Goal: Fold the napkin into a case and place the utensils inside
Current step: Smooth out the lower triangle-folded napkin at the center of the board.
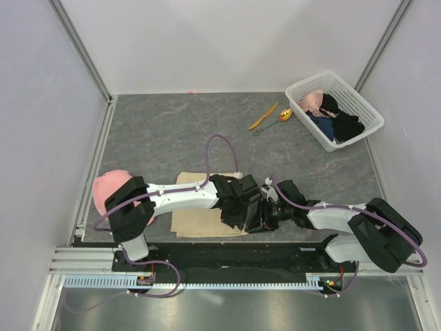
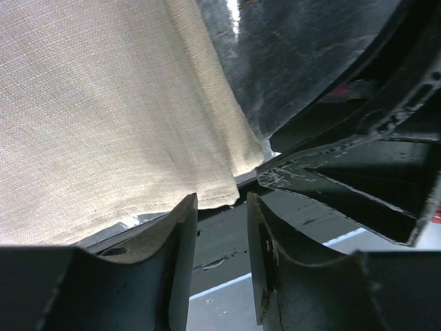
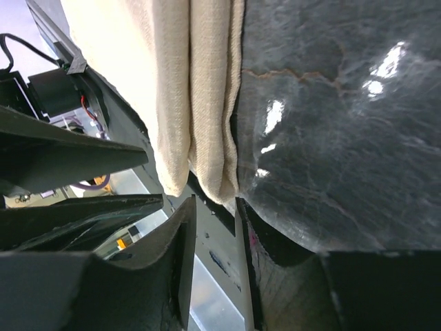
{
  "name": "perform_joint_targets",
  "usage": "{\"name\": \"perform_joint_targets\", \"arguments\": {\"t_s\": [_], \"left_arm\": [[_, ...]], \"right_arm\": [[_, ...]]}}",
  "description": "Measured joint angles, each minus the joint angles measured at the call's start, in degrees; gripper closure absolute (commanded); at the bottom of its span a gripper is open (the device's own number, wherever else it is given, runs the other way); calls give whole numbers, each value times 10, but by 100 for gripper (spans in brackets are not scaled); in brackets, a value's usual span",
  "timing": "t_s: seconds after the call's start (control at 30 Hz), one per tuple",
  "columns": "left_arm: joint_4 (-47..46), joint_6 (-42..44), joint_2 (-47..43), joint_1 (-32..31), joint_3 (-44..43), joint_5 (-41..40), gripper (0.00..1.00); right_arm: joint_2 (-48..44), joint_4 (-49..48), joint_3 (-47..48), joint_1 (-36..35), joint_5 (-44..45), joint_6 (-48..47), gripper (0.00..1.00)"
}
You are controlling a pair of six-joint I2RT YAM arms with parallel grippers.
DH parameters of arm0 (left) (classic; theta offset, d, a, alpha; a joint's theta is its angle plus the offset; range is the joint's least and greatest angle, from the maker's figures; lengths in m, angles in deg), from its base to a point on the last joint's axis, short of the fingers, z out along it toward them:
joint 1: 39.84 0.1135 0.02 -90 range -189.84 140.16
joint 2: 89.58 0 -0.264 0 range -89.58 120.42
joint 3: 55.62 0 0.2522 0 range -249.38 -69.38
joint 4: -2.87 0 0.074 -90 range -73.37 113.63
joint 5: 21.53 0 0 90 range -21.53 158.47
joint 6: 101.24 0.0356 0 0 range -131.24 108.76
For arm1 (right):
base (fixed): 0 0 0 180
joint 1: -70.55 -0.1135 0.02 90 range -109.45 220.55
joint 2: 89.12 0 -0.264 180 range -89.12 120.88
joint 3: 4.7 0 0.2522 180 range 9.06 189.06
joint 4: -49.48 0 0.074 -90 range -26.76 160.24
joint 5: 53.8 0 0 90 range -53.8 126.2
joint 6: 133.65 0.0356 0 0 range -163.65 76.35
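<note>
The napkin (image 1: 200, 222) lay folded at the lower centre of the top view, on the grey table (image 1: 172, 131). The left gripper (image 2: 222, 200) and right gripper (image 3: 215, 207) met at its right edge. Both had their jaws partly apart, cloth corners at their tips, nothing clamped. The orange knife (image 1: 264, 116) and spoon (image 1: 279, 118) lay upper right, beside the white basket (image 1: 357, 96).
</note>
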Motion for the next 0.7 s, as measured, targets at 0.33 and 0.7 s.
{"name": "perform_joint_targets", "arguments": {"t_s": [0.33,0.7], "left_arm": [[-3,-2,18,0,2,1,59],[-12,-5,41,0,2,6,88]], "right_arm": [[36,-27,0,0,3,6,71],[63,-61,0,-2,-3,15,80]]}}
